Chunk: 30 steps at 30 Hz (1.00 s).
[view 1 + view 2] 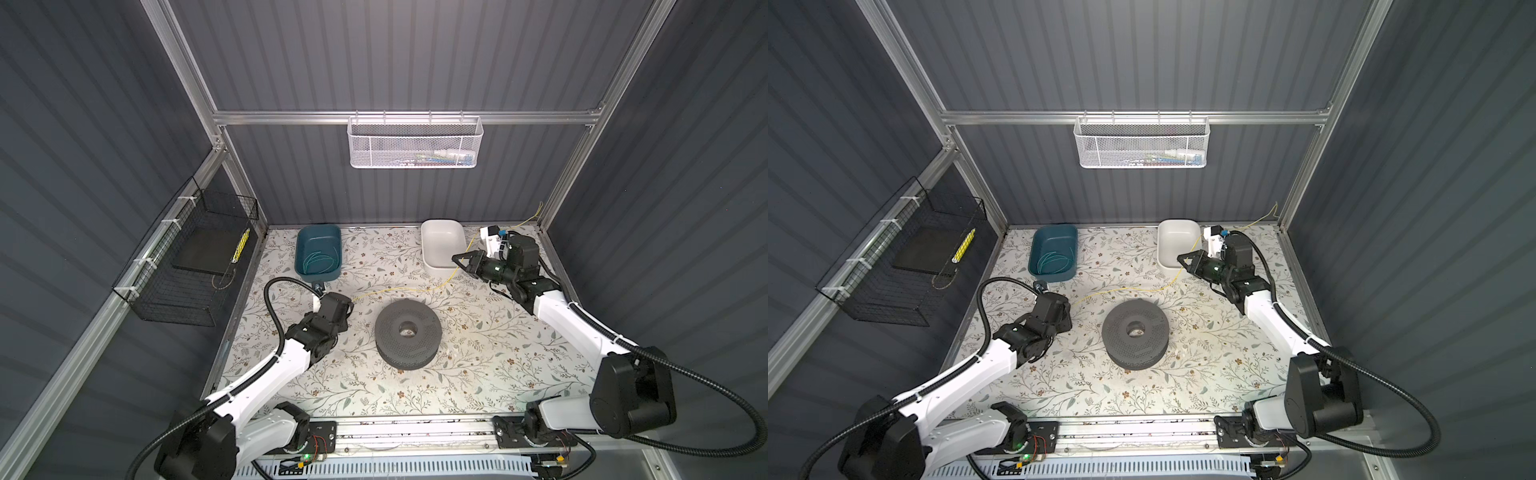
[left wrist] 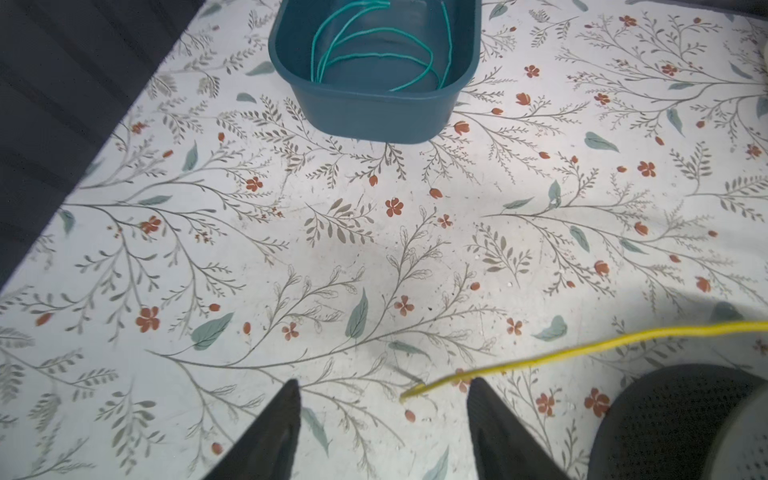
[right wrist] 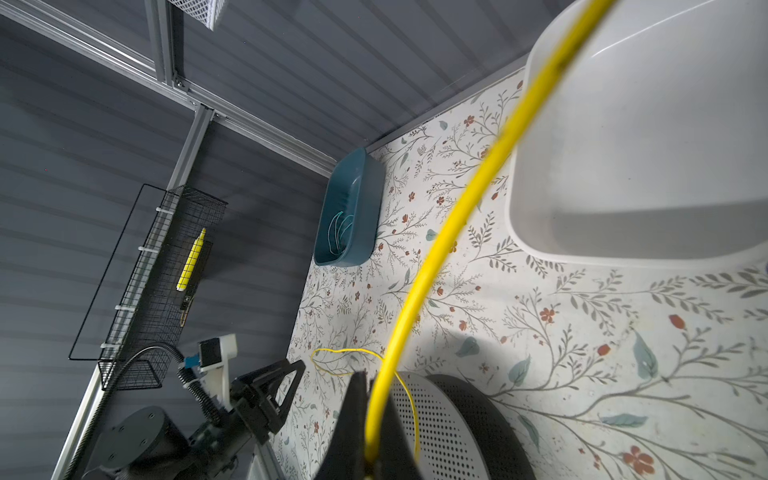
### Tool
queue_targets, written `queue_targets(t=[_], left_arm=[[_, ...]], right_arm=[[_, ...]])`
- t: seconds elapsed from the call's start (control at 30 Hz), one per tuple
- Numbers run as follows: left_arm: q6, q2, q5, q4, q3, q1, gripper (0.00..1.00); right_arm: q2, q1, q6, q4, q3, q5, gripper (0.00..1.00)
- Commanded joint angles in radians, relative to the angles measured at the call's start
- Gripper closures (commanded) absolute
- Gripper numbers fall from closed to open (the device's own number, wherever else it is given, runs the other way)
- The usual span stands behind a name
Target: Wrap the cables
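At ten o'clock off the spool, the left gripper gapes empty; I'd centre the tip of the yellow cable between its jaws before closing, while the right gripper pinches it.

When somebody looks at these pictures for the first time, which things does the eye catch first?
The bright yellow wire stands out most: gripped in the shut right fingers beside the white tub at the back right, it crosses the flowered mat and ends by the open left fingers. A grey perforated spool stands in the middle of the mat, and a teal tub sits at the back left.
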<state>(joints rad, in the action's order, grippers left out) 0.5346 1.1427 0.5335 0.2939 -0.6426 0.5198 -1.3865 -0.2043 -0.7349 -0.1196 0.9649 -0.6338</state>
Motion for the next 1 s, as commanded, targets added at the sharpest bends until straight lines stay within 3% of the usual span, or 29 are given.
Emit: queue_targets(t=[0.0,0.17,0.33,0.53,0.77,0.97], left_arm=[[-0.062,0.061,-0.132,-0.140,0.026,-0.024,0.41],[-0.087,0.107,-0.178,-0.251,0.071,-0.029,0.46],[-0.114,0.108,-0.152,-0.268,0.088,-0.029,0.53],[-0.147,0.123,-0.105,-0.271,0.089,-0.029,0.81],[-0.146,0.089,-0.139,-0.190,0.054,-0.029,1.00],[-0.183,0.049,-0.221,-0.084,-0.044,-0.029,1.00]], right_arm=[[-0.008,0.007,-0.019,-0.053,-0.011,-0.037,1.00],[-0.006,0.014,-0.022,-0.052,-0.011,-0.044,1.00],[-0.002,0.022,-0.023,-0.051,-0.011,-0.046,1.00],[-0.003,0.031,-0.029,-0.051,-0.012,-0.046,1.00],[-0.004,0.058,-0.034,-0.030,0.022,-0.047,1.00],[-0.083,0.105,-0.087,-0.041,0.130,-0.061,1.00]])
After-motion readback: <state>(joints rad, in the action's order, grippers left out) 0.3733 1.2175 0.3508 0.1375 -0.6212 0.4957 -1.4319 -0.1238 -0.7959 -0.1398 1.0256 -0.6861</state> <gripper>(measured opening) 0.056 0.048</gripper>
